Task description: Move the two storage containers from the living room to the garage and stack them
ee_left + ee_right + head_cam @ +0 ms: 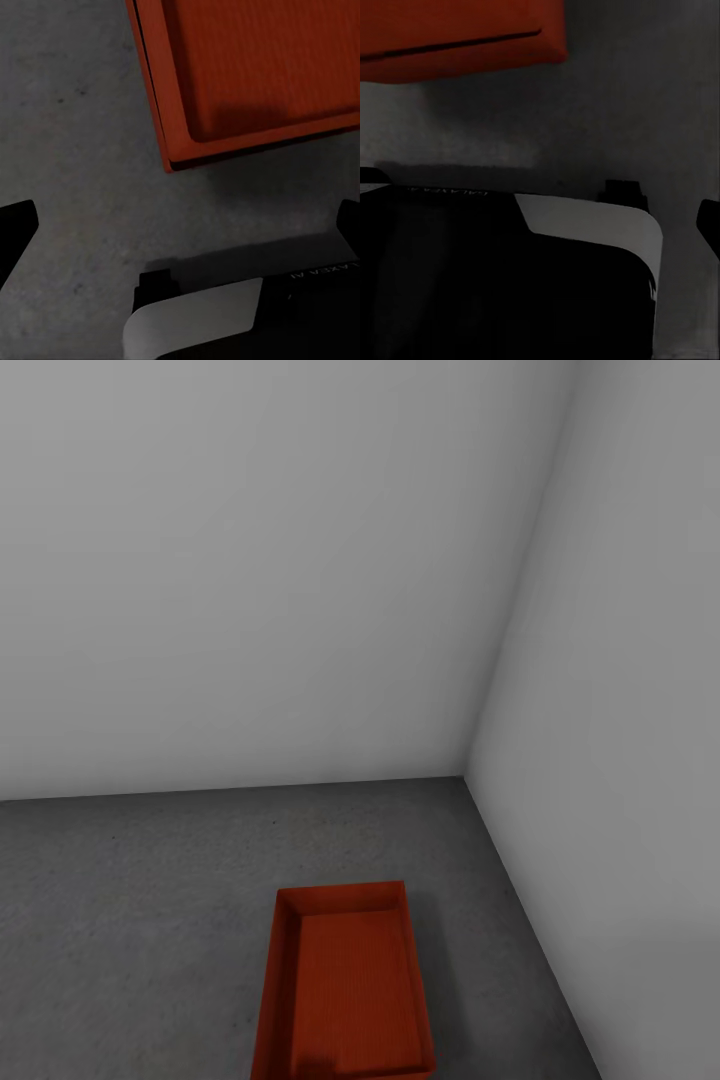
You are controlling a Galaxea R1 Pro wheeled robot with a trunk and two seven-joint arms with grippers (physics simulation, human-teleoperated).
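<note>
Two plain pale-grey walls [250, 560] meeting at a bare corner.

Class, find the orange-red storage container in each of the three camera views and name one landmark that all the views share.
Head view: storage container at bottom centre, on the concrete floor near the wall corner.
Left wrist view: its corner in the picture's upper right.
Right wrist view: its edge along the picture's upper left.
Shared landmark: the speckled dark-grey floor under it.

Storage container [345, 1000] on floor [130, 920], near wall corner [466, 775], right wall [620, 760] close.
</note>
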